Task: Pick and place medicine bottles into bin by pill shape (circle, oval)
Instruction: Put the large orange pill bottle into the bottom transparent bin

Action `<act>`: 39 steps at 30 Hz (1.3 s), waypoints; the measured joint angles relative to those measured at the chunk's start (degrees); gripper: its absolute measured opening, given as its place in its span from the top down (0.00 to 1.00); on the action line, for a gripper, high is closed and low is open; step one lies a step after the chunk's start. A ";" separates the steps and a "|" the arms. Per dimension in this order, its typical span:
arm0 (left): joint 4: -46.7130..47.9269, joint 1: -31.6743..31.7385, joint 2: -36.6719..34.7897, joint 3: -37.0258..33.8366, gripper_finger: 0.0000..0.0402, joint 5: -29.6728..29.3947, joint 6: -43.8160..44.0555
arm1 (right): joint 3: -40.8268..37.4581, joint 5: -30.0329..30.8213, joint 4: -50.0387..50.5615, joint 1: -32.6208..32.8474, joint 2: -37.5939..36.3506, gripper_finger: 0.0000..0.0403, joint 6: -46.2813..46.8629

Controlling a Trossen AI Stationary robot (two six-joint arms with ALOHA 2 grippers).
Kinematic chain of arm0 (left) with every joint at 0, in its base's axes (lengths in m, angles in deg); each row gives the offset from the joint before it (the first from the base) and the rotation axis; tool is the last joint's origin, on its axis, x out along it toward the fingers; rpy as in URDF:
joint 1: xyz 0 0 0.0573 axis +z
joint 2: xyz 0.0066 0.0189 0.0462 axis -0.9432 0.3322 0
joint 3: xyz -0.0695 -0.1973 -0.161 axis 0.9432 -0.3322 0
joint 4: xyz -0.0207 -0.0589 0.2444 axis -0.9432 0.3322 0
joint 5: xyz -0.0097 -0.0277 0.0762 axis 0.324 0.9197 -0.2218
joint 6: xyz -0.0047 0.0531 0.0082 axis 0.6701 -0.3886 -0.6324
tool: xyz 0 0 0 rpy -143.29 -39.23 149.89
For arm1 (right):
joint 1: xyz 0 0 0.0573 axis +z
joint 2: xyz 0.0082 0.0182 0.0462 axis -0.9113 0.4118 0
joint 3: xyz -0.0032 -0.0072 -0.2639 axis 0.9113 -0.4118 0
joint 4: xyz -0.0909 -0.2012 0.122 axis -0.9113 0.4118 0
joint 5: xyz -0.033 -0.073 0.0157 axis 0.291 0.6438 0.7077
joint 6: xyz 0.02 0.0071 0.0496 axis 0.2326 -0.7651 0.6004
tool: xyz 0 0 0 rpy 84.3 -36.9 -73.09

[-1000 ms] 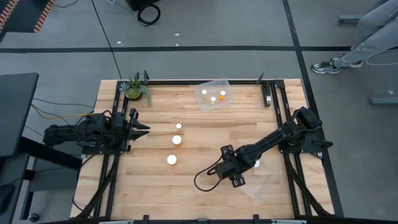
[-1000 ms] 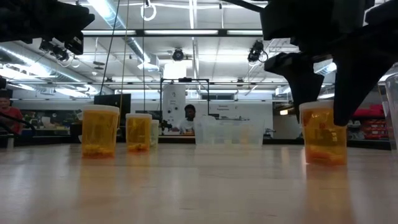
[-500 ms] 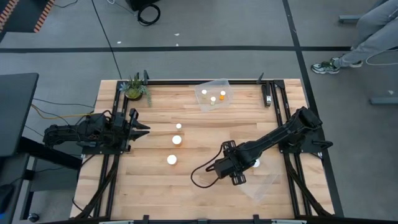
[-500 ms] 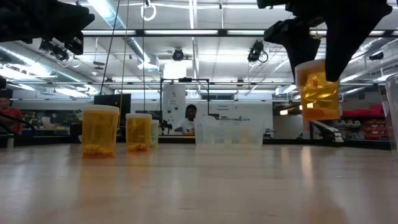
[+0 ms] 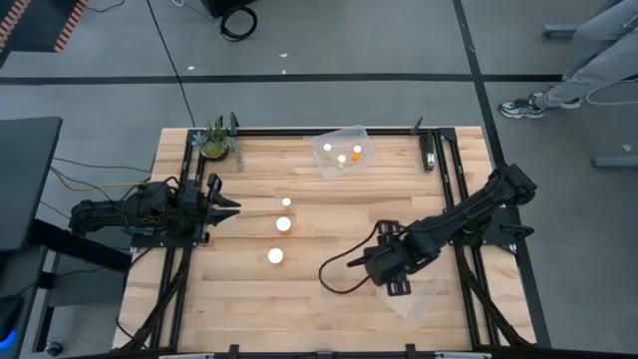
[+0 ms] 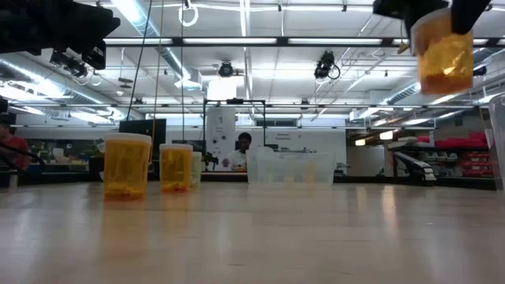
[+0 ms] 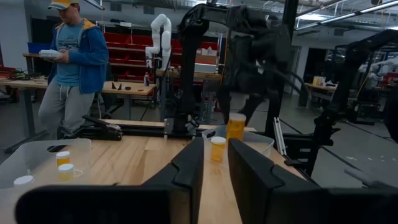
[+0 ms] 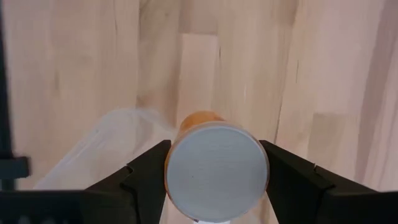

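Observation:
My right gripper [image 5: 391,267] is shut on an orange medicine bottle with a white cap [image 8: 216,171], held high above the table in the low view [image 6: 446,51], beside the near-right clear bin [image 5: 417,297]. Three more bottles [image 5: 286,202] [image 5: 283,223] [image 5: 275,256] stand upright on their bases mid-table. They also show in the low view [image 6: 126,166]. My left gripper [image 5: 225,207] waits at the table's left side, its fingers a little apart and empty. My right gripper pinches the bottle at its cap end [image 8: 186,134] between its two fingers [image 8: 146,169], one on each side. The fingers come from above, pointing down. The bottle hangs upright below them, lifted clear of the table.
A second clear bin [image 5: 344,152] at the far edge holds three bottles. A small potted plant [image 5: 215,143] stands at the far left corner. In the left wrist view a bottle [image 7: 217,149] shows in the near-right bin, and a person [image 7: 71,68] stands beyond the table.
My right gripper has lifted the bottle from the table, where it stood a second ago, high up and has carried it toward the table's right edge, toward the near-right bin. The bottle has stayed upright.

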 joint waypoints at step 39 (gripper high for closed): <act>0.02 0.02 0.02 0.00 0.80 0.00 0.00 | -17.81 -4.98 0.31 17.26 -7.30 0.41 38.65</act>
